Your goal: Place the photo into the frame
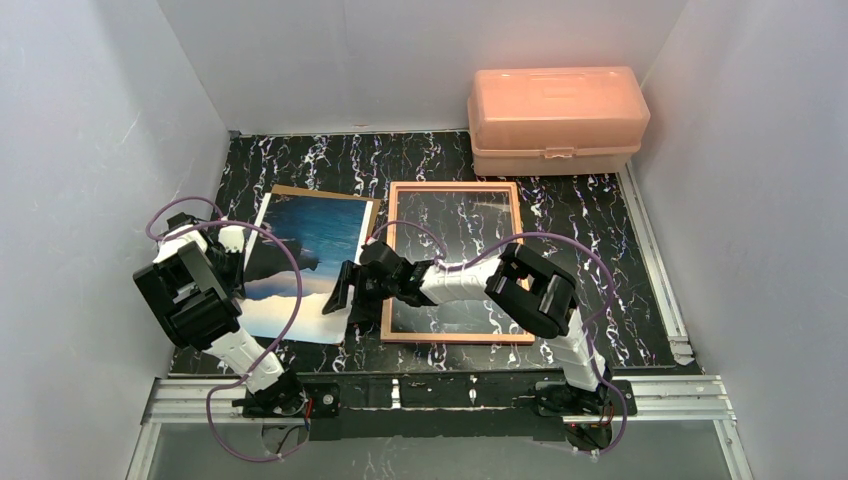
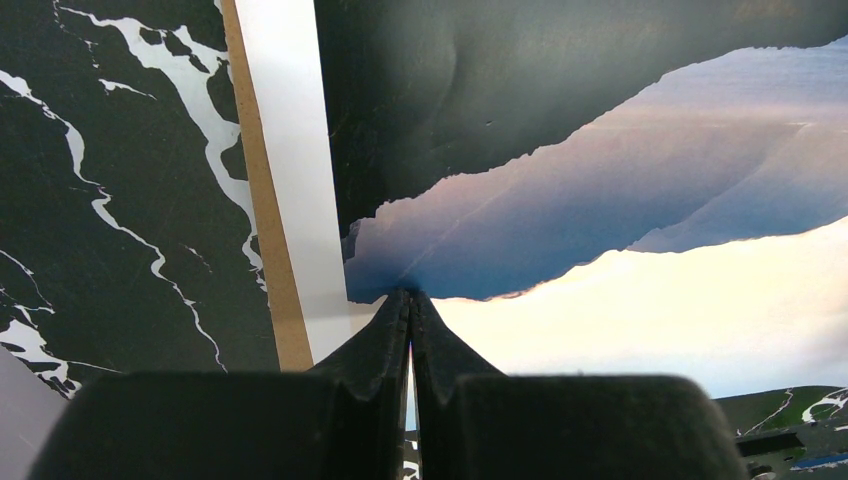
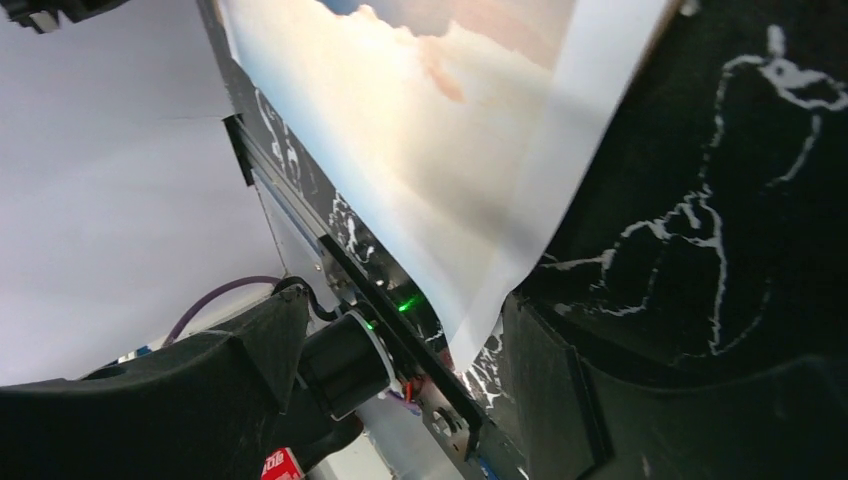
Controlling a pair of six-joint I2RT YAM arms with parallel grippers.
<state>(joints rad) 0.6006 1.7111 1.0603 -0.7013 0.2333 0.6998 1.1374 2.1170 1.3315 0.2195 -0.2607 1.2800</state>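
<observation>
The photo point(image 1: 300, 262) lies face up at the left on a brown backing board point(image 1: 322, 191). It shows dark blue sky, a dark ridge and white clouds. The frame point(image 1: 455, 334) lies to its right with a clear pane over the marble table. My left gripper point(image 2: 410, 298) is shut, and its tips touch the photo point(image 2: 600, 200) just inside its white left border. My right gripper point(image 1: 343, 290) is open at the photo's near right corner. In the right wrist view that corner point(image 3: 480, 330) curls up between the fingers of the right gripper point(image 3: 405, 310).
A peach plastic box point(image 1: 556, 118) stands at the back right behind the frame. White walls close in the left, right and back. The table is black marble point(image 1: 600, 290) with a metal rail point(image 1: 450, 392) along the near edge.
</observation>
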